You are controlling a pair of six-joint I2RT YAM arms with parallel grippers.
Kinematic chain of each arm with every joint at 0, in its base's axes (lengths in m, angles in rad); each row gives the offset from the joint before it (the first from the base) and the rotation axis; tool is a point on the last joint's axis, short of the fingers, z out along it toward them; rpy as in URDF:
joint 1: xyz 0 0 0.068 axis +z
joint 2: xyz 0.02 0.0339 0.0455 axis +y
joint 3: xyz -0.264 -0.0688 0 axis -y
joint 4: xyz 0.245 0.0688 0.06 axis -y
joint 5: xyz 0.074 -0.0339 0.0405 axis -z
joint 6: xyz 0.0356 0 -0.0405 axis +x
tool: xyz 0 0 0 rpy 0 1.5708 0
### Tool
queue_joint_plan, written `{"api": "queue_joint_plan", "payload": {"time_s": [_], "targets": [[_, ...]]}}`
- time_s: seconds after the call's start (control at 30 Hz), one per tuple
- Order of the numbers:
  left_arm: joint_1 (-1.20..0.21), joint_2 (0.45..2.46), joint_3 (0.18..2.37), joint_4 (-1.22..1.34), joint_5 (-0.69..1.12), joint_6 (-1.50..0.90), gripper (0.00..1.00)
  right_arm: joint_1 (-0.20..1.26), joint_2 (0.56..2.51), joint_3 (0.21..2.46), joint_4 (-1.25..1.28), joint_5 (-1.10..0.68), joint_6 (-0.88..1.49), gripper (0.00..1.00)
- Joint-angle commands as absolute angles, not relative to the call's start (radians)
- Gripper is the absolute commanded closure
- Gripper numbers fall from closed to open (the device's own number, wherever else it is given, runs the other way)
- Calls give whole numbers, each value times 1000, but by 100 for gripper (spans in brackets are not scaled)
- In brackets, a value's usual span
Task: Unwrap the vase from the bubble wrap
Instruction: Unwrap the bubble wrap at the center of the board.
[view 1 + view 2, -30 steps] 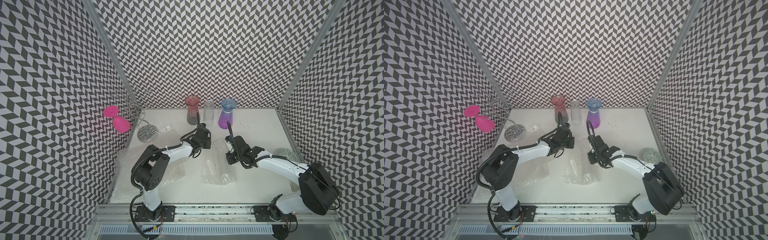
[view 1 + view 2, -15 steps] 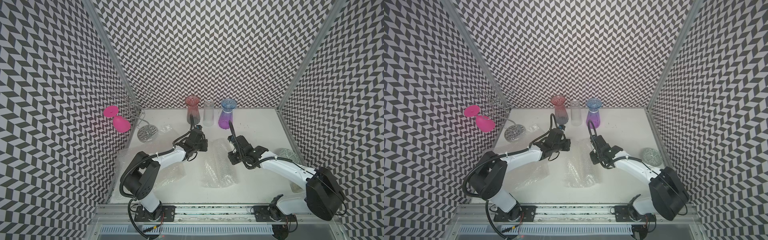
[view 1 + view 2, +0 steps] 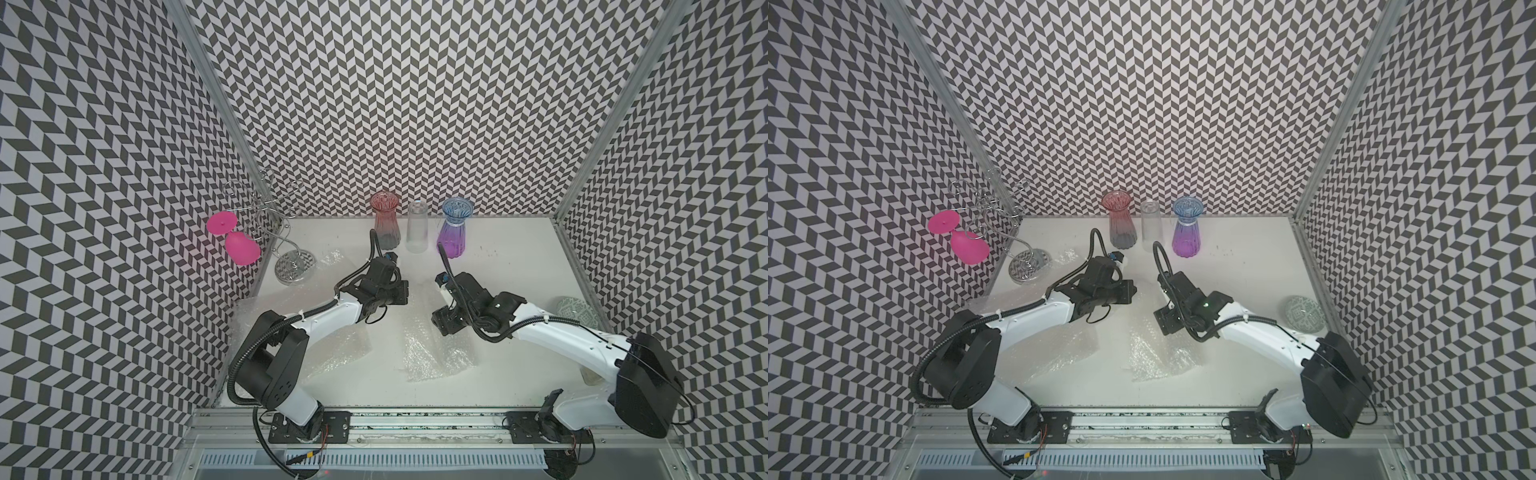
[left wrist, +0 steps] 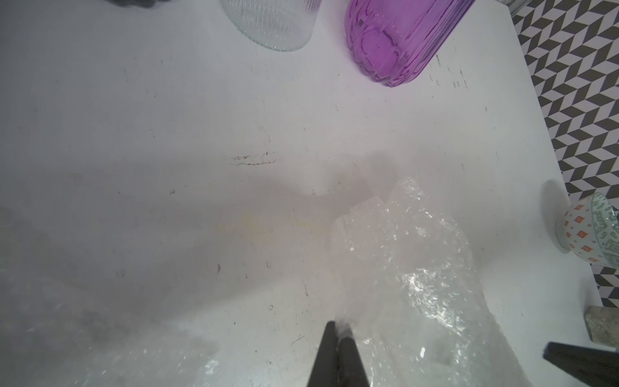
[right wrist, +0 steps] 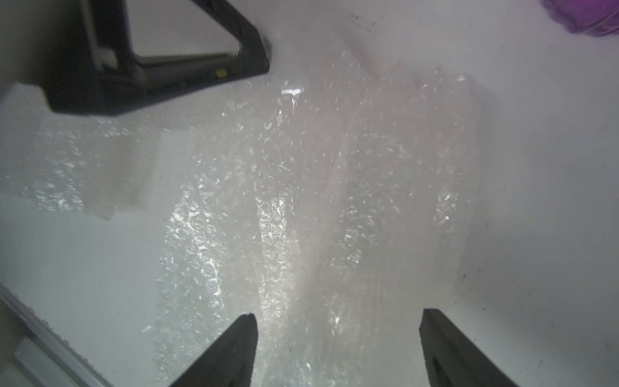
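White bench (image 3: 498, 257), boxed in by chevron-patterned walls.

Nearest: one crumpled sheet of bubble wrap (image 3: 436, 357) lies mid-bench, slumped and low. No vase shape shows inside it, though the film is too cloudy to be sure. A second sheet (image 3: 336, 345) is spread under the left arm.

Right fingers (image 5: 231, 351) stand wide apart above the middle sheet, holding nothing. Left fingers (image 4: 326, 355) are pressed together. In the left wrist view a wisp of film comes out at their tips, so they appear to pinch an edge of that sheet and lift it.

To the right, a patterned bowl (image 3: 575, 316) sits at the bench edge, well apart from the wrap.

Far side, by the back wall: a red vase (image 3: 385, 224), a clear vase (image 3: 417, 228) and a blue-purple vase (image 3: 454, 232), all upright, bare and close together in a row. A wire rack (image 3: 270, 216) holds a pink glass (image 3: 239, 245) in the left corner.

Handling, judged: the wrap is light, limp and slick. It will trail and snag, so take it by a free edge or corner. The vases look like glass and are likely fragile and easy to tip. Any drag of the sheet should run away from that row.
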State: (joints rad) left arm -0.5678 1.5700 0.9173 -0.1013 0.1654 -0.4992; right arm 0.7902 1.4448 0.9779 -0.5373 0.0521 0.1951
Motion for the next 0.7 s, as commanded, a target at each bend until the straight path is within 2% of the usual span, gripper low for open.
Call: {"api": "queue_joint_plan", "payload": {"time_s": [0.0, 0.2, 0.23, 0.3, 0.37, 0.67], "targets": [[-559, 1542, 890, -123, 208, -509, 100, 790, 1497, 977, -512, 88, 202, 24], [-533, 1510, 839, -105, 218, -517, 100, 788, 1537, 962, -506, 100, 207, 34], [-527, 1504, 834, -106, 218, -516, 100, 788, 1535, 961, -505, 104, 207, 42], [-515, 1496, 821, -104, 220, -516, 100, 787, 1530, 966, -509, 114, 208, 65], [-507, 1489, 811, -104, 223, -511, 100, 785, 1527, 973, -519, 121, 208, 76], [-467, 1479, 785, -106, 227, -487, 100, 723, 1459, 971, -551, 126, 218, 96]]}}
